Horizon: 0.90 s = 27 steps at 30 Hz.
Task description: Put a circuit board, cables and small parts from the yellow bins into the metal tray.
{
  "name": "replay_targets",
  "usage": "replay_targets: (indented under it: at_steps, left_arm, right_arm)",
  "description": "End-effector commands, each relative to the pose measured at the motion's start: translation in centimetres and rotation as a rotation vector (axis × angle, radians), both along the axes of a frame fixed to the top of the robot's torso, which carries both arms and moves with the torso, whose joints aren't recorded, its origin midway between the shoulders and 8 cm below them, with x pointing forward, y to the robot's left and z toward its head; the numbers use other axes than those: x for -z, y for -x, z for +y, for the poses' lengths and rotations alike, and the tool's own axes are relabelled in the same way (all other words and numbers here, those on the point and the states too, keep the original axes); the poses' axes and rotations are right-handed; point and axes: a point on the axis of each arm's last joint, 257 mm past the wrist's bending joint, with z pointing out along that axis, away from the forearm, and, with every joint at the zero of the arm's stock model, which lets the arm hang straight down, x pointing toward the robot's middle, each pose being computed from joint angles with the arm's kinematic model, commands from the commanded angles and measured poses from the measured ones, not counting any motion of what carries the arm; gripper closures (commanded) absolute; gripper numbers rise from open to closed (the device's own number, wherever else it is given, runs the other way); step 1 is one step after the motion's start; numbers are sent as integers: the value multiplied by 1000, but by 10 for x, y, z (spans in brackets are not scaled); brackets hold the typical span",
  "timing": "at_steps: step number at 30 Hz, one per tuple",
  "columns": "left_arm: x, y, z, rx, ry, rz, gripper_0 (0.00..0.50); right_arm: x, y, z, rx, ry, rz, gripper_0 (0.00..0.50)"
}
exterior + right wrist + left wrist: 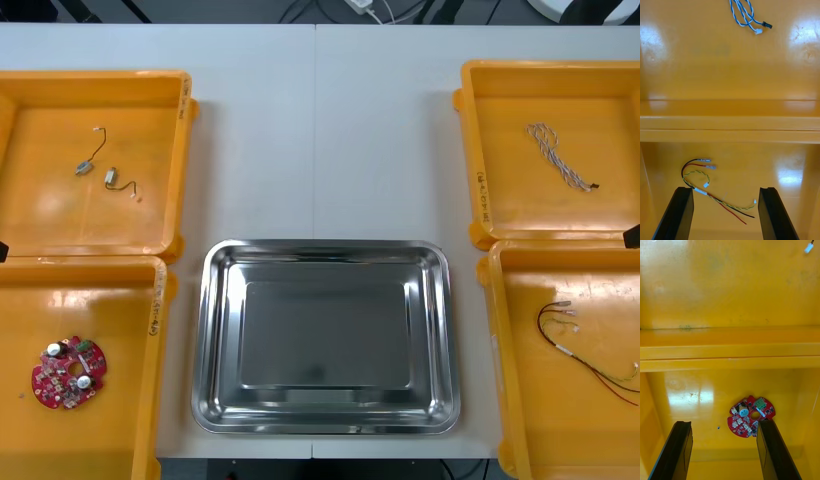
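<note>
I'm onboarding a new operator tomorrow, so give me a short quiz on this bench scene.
1. True or false: the metal tray already holds a circuit board.
2. Where does the round red circuit board lie? A) near left yellow bin B) far left yellow bin C) near right yellow bin
3. Name the cable lying below the open right pincer.
Key: 1 false, the tray is bare. 2 A. 3 the red and yellow cable.
</note>
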Motion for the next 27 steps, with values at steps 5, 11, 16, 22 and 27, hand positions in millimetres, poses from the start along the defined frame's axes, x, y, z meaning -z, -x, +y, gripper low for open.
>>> replay_targets:
  at_steps: [5,11,16,22,27]
  left_arm:
    - [-6,7,-1,180,-79,2,0]
    - [0,13,0,290,-120,14,0]
    - [7,15,-4,367,-141,4,0]
    - [18,22,-12,452,-157,7,0]
    - [26,25,-24,500,-170,2,0]
  right_arm:
    - [4,15,15,-64,16,-47,0]
    - [15,28,26,-116,27,-55,0]
    - [26,39,34,-155,25,-60,0]
    - [33,51,44,-210,29,-59,0]
    - [39,59,45,-332,84,-57,0]
